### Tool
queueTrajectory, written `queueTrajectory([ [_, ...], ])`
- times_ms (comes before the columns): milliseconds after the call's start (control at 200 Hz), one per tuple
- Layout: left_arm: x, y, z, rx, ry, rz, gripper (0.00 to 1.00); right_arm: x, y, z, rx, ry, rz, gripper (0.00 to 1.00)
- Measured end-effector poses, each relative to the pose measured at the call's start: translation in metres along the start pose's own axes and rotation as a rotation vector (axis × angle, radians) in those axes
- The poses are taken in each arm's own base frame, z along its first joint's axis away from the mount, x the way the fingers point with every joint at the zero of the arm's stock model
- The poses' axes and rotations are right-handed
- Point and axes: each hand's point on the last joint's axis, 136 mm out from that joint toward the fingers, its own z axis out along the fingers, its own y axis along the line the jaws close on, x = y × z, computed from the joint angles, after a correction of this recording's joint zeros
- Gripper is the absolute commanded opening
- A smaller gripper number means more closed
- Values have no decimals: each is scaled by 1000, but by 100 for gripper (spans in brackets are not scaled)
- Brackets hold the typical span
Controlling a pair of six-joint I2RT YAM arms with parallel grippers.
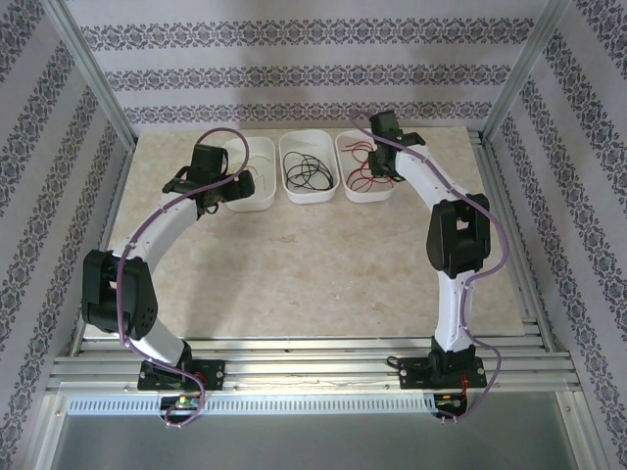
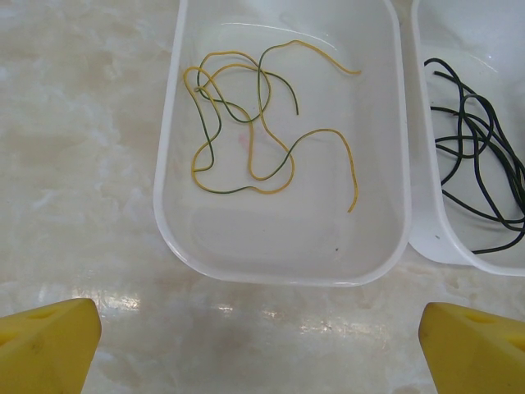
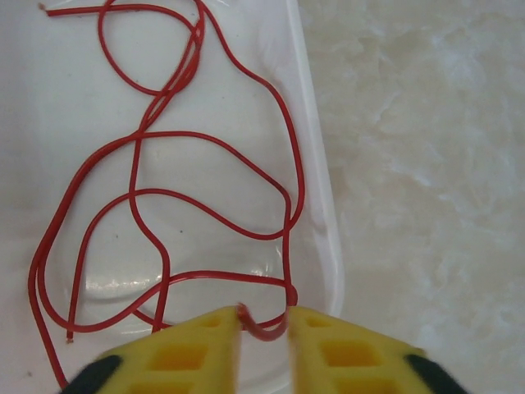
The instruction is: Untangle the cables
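The cables lie sorted by colour in three white tubs at the back of the table. Yellowish-green cables [image 2: 261, 123] curl loosely in the left tub [image 2: 279, 275], black cables [image 2: 484, 156] in the middle tub [image 2: 426, 238], red cables [image 3: 189, 133] in the right tub [image 3: 316, 189]. My left gripper [image 2: 262, 349] hangs open over bare table just in front of the left tub, holding nothing. My right gripper [image 3: 264, 316] is over the near end of the right tub, its yellow fingers [image 3: 189, 349] a narrow gap apart, with a hooked end of red cable lying between them.
The three tubs stand side by side in a row [image 1: 310, 199] near the back wall. Marble-patterned tabletop [image 1: 313, 264] stretches in front of them. Aluminium frame posts and patterned walls close in the sides and back.
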Motion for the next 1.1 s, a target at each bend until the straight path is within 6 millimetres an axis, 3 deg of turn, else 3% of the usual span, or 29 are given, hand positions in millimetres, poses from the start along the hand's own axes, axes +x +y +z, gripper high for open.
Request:
queueTrajectory([
  [130,0,0,0,-1,0,0,100,-1,4,10,-15,14,-3,0],
  [310,0,0,0,-1,0,0,100,0,13,24,-41,37,-6,0],
  [605,0,0,0,-1,0,0,100,-17,43,41,-91,28,-23,0],
  [1104,0,0,0,-1,0,0,100,8,68,85,-158,150,-35,0],
])
